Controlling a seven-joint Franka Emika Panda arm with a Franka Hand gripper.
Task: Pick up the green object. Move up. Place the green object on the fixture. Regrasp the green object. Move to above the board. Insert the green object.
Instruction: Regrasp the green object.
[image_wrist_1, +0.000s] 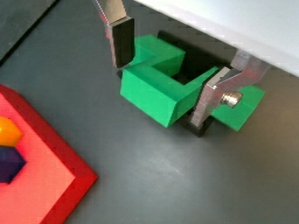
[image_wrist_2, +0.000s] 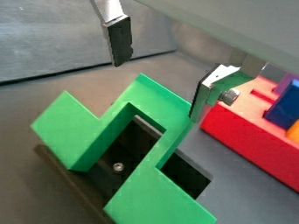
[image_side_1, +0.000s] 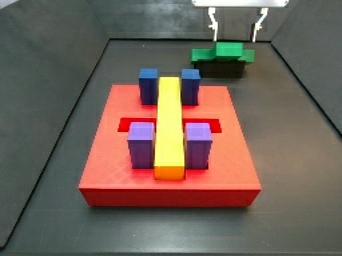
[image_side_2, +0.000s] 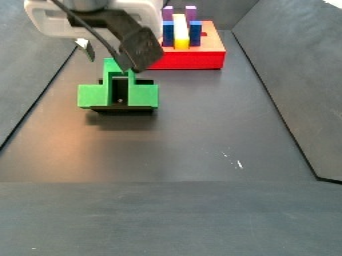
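Observation:
The green object (image_wrist_1: 158, 92) is a U-shaped piece resting on the dark fixture (image_wrist_1: 198, 129), its notch open above the fixture's base, which shows in a wrist view (image_wrist_2: 140, 150). The gripper (image_wrist_1: 162, 87) is open and hangs just above the piece, one finger over each side, touching nothing. Nothing is between its fingers (image_wrist_2: 121, 44). In both side views the gripper (image_side_1: 238, 38) (image_side_2: 114, 55) is over the green object (image_side_1: 221, 52) (image_side_2: 118, 95) on the fixture (image_side_1: 222, 69). The red board (image_side_1: 167, 172) lies apart from them.
The board (image_side_2: 187, 58) bears a long yellow bar (image_side_1: 168, 125), two blue blocks (image_side_1: 148, 82) and two purple blocks (image_side_1: 142, 145). Its corner shows in both wrist views (image_wrist_1: 41, 166) (image_wrist_2: 251, 140). Dark walls bound the dark floor (image_side_2: 201, 170).

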